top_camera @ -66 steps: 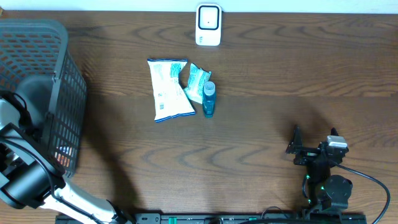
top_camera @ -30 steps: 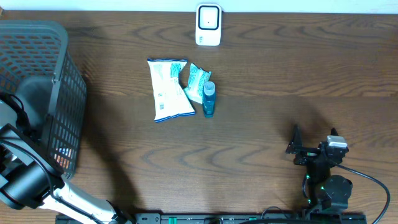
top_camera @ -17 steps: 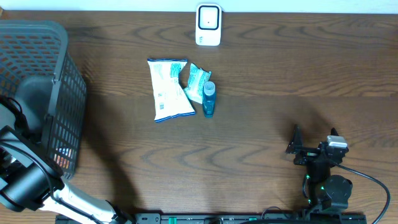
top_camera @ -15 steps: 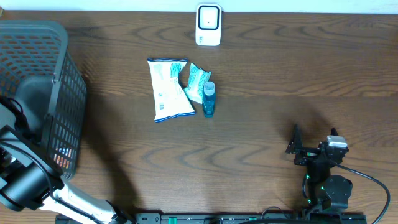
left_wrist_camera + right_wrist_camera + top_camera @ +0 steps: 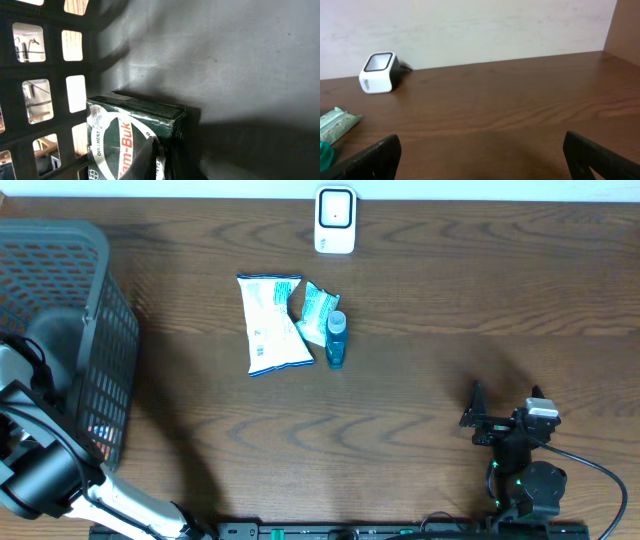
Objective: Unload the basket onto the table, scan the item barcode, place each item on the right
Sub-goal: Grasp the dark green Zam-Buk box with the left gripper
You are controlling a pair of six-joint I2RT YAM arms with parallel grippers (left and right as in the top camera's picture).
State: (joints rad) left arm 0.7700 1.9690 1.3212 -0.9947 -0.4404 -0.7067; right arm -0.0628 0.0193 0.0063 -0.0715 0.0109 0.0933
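A dark green ointment box (image 5: 132, 140) with a white oval label stands inside the grey mesh basket (image 5: 60, 290), against its grid wall. My left gripper (image 5: 160, 162) is down in the basket and shut in front of this box, with one dark finger (image 5: 150, 160) lying across the label; the other finger is hidden. From overhead the gripper itself is hidden inside the basket. The white barcode scanner (image 5: 335, 220) stands at the table's far edge, also in the right wrist view as the scanner (image 5: 379, 72). My right gripper (image 5: 485, 165) rests open and empty near the front right (image 5: 485, 420).
A white and blue packet (image 5: 272, 323), a smaller teal packet (image 5: 318, 310) and a blue bottle (image 5: 335, 340) lie together mid-table in front of the scanner. The basket takes up the far left. Basket walls (image 5: 45, 75) close in around the left gripper.
The left gripper shut in front of the box inside the basket. The basket has shifted slightly. The right arm has not moved.
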